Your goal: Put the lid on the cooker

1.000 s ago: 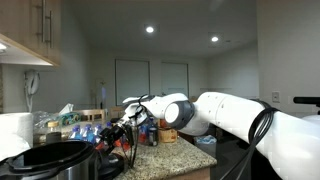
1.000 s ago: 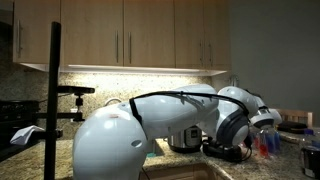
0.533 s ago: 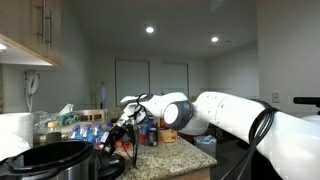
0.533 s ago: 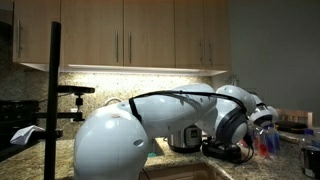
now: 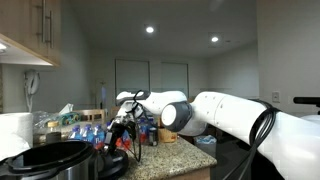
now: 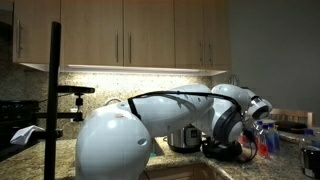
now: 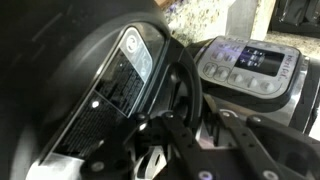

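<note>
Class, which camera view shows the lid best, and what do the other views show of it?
The wrist view: the lid fills its left half, near enough to show a printed label. In both exterior views the lid can be picked out as a black shape on the counter at the gripper.
</note>
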Available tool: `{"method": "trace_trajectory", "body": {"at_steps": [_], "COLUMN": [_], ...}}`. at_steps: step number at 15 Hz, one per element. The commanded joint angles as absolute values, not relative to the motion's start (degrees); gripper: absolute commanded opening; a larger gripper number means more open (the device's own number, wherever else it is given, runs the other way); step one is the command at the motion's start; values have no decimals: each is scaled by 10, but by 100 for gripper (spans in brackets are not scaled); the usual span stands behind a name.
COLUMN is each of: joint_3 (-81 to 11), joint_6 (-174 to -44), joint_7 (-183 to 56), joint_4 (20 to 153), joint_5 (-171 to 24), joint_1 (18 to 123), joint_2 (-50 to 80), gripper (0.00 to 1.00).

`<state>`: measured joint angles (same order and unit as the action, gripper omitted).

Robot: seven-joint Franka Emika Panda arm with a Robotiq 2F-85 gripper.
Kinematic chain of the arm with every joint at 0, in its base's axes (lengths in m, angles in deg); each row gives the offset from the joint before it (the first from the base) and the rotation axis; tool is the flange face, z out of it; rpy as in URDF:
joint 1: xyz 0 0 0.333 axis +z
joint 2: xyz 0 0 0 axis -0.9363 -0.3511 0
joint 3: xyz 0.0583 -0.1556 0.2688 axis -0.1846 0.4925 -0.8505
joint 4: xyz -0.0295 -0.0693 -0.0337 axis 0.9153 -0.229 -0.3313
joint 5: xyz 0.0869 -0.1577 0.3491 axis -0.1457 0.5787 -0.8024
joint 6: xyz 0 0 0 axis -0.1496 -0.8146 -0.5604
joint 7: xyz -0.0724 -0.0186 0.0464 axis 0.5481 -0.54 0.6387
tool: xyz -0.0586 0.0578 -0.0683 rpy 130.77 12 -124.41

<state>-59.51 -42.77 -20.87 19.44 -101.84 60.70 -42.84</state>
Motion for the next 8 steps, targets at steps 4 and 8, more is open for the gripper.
{"method": "trace_trajectory", "body": {"at_steps": [4, 8], "joint_3": [-581, -578], "joint_6": [-352, -337], "joint_7": [-127, -28], "joint_4": [172, 181], "joint_5": [-965, -944], "joint_1": [633, 618], "joint_2": [-395, -399], "gripper": [10, 10]}}
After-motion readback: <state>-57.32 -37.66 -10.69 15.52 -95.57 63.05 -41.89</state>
